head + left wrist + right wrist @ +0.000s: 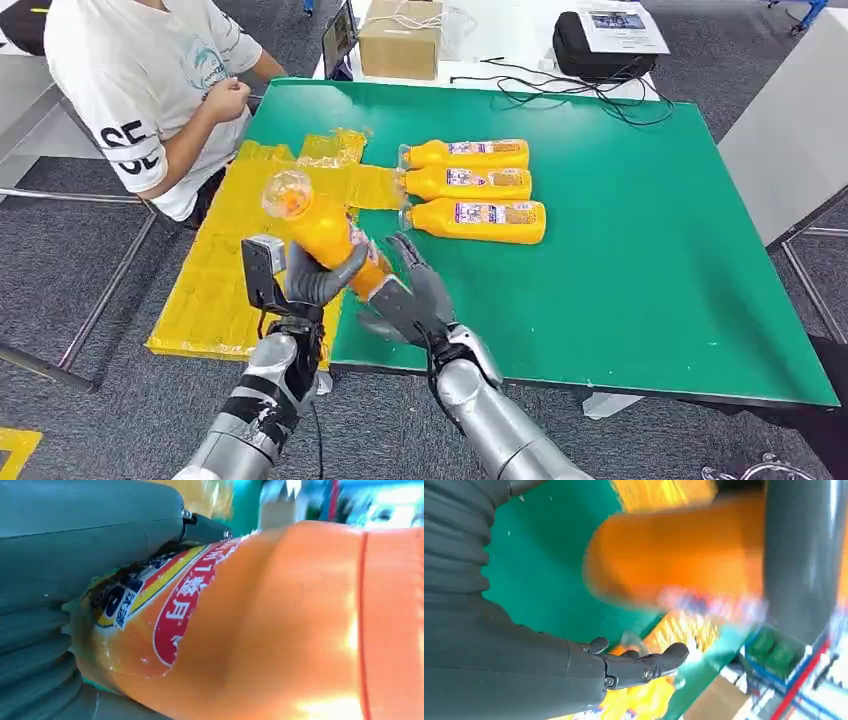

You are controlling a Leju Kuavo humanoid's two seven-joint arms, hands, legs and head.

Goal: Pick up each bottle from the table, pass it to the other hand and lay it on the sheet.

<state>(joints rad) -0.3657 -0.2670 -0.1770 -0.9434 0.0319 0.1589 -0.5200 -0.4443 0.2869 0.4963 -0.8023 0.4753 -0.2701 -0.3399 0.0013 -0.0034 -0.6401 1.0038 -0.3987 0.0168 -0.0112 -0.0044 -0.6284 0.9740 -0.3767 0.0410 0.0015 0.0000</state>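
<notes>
From the head view I get bright, even light with no hard shadows; the green surface [640, 250] looks matte, with only soft shade under its near edge. The clear cap of the held bottle [318, 228] catches a pale highlight. The straight surface edges bow slightly toward the corners of the picture. My left wrist view sits so close that the bottle's label is readable, a white glare patch runs along its orange side, and the far background is washed-out cyan blur. My right wrist view is smeared: the bottle there is streaked, and only the fingers [644, 667] of the right robot hand [574, 665] read fairly sharp.
</notes>
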